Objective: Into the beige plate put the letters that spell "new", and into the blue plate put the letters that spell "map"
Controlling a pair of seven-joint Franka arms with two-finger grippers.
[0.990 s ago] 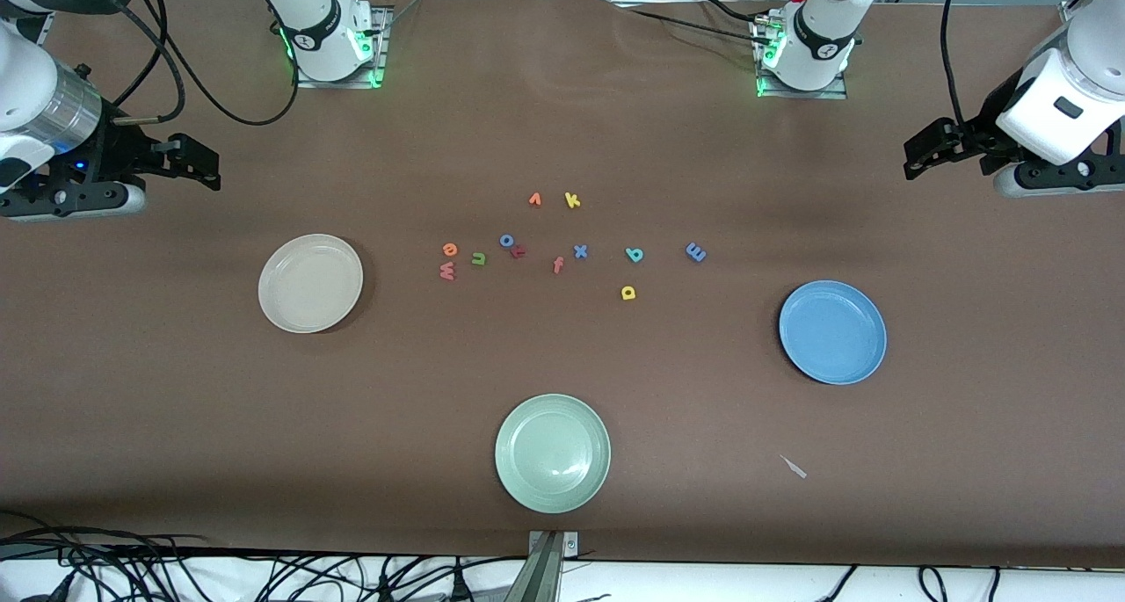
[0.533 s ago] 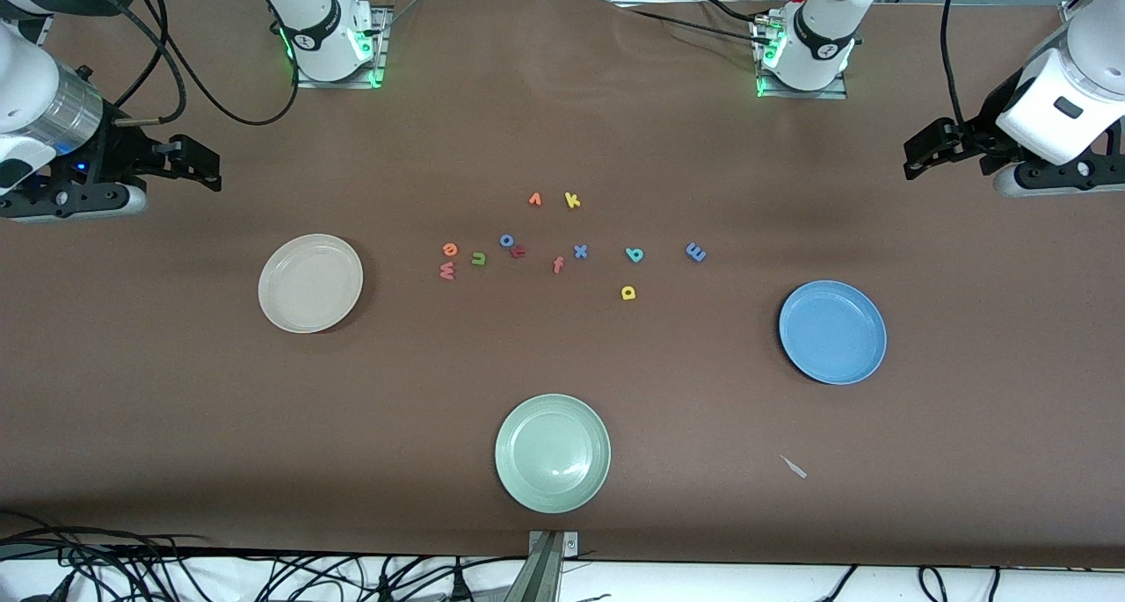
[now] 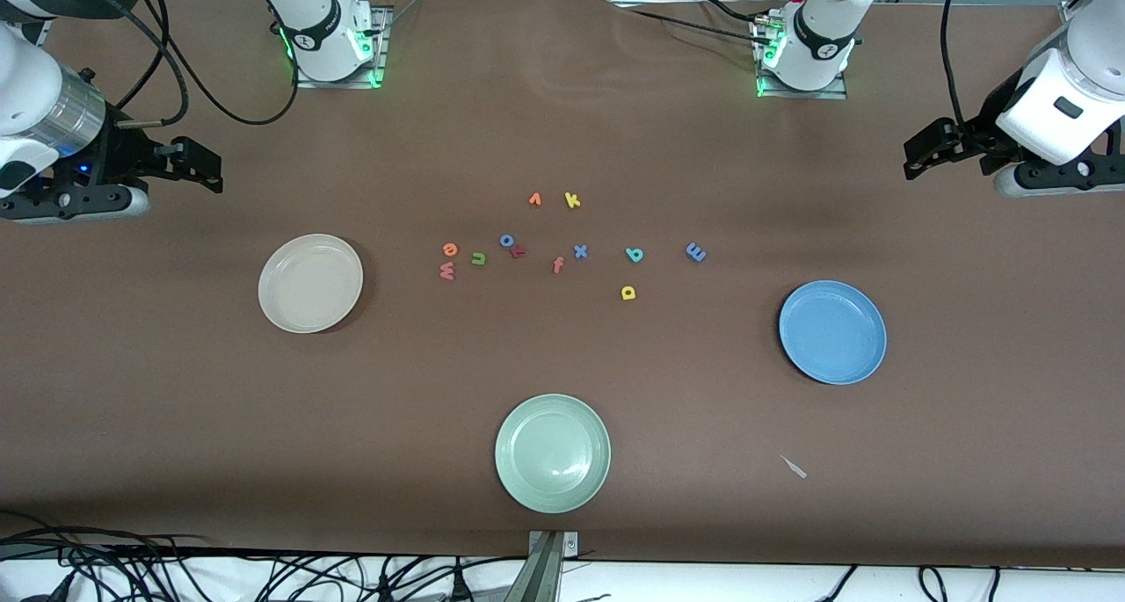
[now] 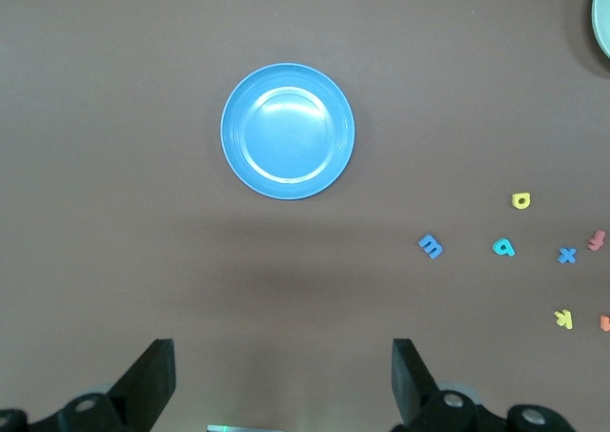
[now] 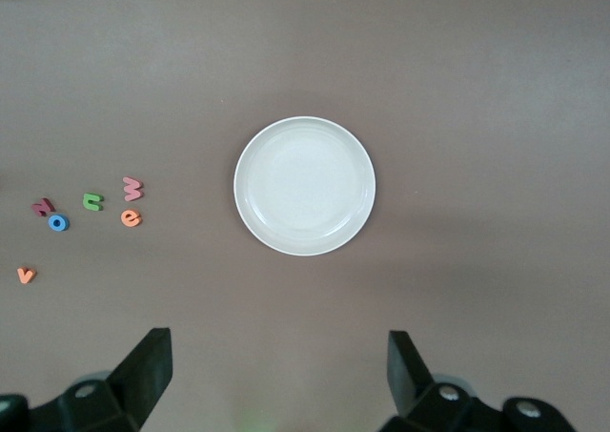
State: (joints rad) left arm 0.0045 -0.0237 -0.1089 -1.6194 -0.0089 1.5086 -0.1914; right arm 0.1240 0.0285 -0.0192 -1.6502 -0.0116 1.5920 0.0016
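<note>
Both arms sit high at the table's ends, nothing held. Right gripper (image 5: 276, 375) hangs over bare table at the right arm's end, jaws spread wide and empty; left gripper (image 4: 283, 380) does the same at the left arm's end.

Beige plate (image 3: 310, 283) sits toward the right arm's end, clear tabletop all round its rim. Blue plate (image 3: 832, 331) sits toward the left arm's end, rim likewise free. Both plates hold nothing. Pale green plate (image 3: 552, 453) is nearest the front camera, close to the table edge.

Letters lie in a loose cluster mid-table, between the two task plates:
- orange "e" (image 3: 450, 250), salmon "w" (image 3: 447, 271) and green "n" (image 3: 478, 258) are at the beige-plate end, close together but apart.
- blue "m" (image 3: 695, 251) is the closest to the blue plate, standing alone. Teal "a" (image 3: 635, 254) and yellow "p" (image 3: 628, 293) are near each other, with room around each.
- the blue "o" (image 3: 507, 240) and the dark red letter (image 3: 518, 251) are nearly touching, tight spot.
- pink-red "f" (image 3: 557, 264), blue "x" (image 3: 580, 251), orange "v" (image 3: 534, 199), yellow "k" (image 3: 572, 200) are spaced out.

A small pale scrap (image 3: 794, 467) lies near the front edge.
</note>
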